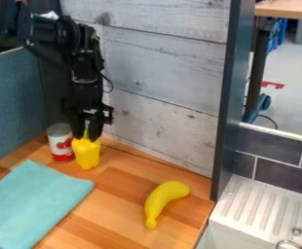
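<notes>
Lying flat at the left of the counter (124, 187) is a blue cloth (33, 204). Next, a can (60, 142) stands on its flat end. Beside it, the gripper (88, 137) is loosely around the top of a yellow pepper (86, 154), which stands upright by itself. Farther right, a banana (161, 198) lies down, too curved to stand.

Teal cloth (30, 206) cut off at left edge; white sink unit (257, 209) cropped right and bottom. Can (59, 141) partly hidden behind yellow pepper (86, 153), label print blurred.
</notes>
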You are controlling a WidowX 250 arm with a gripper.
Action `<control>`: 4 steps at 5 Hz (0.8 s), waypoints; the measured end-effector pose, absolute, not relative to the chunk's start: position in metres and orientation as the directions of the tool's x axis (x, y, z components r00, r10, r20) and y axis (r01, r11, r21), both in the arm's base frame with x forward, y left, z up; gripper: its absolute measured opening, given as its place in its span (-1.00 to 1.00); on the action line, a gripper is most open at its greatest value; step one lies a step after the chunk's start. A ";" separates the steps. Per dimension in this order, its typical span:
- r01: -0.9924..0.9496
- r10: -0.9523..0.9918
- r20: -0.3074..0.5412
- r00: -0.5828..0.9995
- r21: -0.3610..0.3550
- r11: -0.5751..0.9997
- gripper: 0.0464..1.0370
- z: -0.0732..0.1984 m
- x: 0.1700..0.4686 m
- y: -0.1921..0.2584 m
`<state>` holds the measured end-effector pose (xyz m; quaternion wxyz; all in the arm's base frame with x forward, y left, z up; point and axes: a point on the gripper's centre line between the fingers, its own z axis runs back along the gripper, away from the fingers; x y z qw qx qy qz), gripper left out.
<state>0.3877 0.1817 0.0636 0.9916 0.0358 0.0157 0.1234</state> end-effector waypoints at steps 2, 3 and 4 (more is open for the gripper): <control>-0.284 0.274 0.086 0.958 0.149 0.947 0.94 0.099 0.369 0.170; -0.299 0.273 0.148 0.951 0.202 0.933 0.93 0.129 0.347 0.154; -0.262 0.236 0.139 0.962 0.218 0.940 0.93 0.136 0.323 0.126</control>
